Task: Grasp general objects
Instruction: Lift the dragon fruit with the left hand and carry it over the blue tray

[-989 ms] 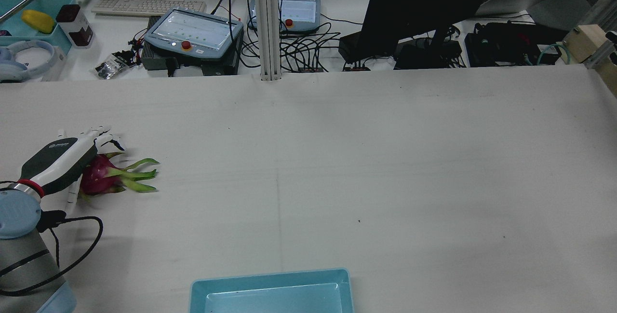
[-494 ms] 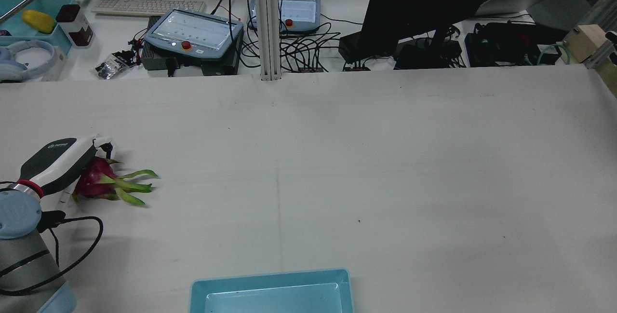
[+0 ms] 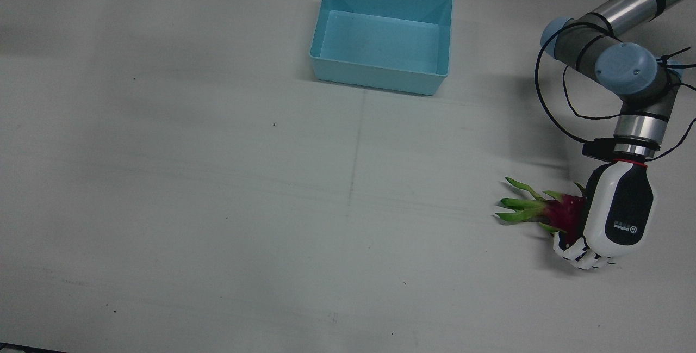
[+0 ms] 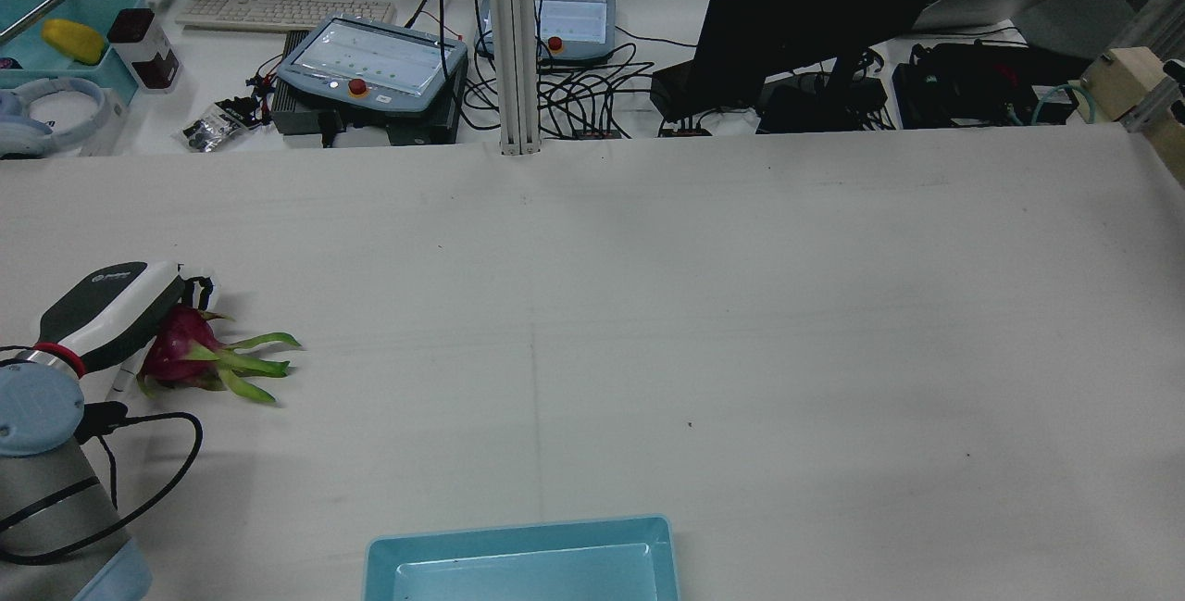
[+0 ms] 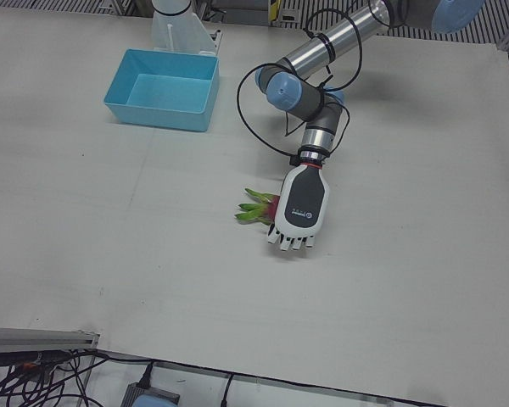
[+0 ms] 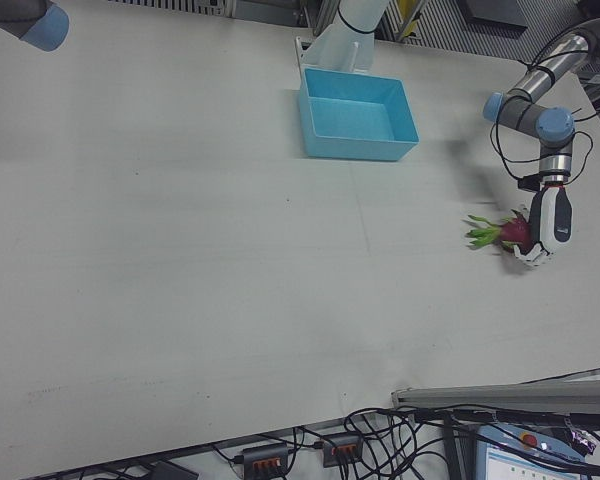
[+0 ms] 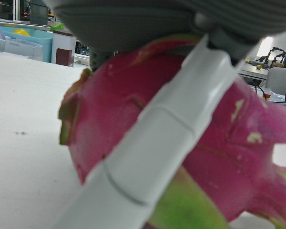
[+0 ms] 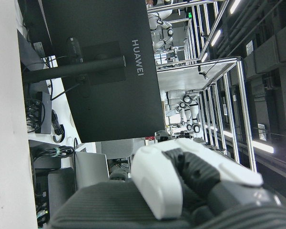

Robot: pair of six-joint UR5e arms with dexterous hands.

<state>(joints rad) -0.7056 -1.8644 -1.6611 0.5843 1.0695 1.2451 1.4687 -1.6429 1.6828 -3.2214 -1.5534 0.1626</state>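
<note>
A pink dragon fruit (image 3: 563, 212) with green leaf tips lies on the white table at the robot's left side. It also shows in the rear view (image 4: 180, 356), the left-front view (image 5: 259, 208) and the right-front view (image 6: 505, 232). My left hand (image 3: 617, 217) lies beside it, palm turned toward it, with its fingers curled round the far side. In the left hand view a white finger (image 7: 167, 138) crosses tight over the fruit (image 7: 229, 143). The fruit still rests on the table. My right hand (image 8: 181, 176) shows only in its own view, raised and away from the table.
A light blue bin (image 3: 380, 76) stands at the table's middle on the robot's side, also in the rear view (image 4: 518, 532). Beyond the table's far edge are teach pendants (image 4: 370, 64), cables, a keyboard and a black monitor (image 4: 815, 8).
The left hand's fingers went from spread beside the fruit to curled round it. The fruit shifted slightly and its leaves swung a little toward the robot.
</note>
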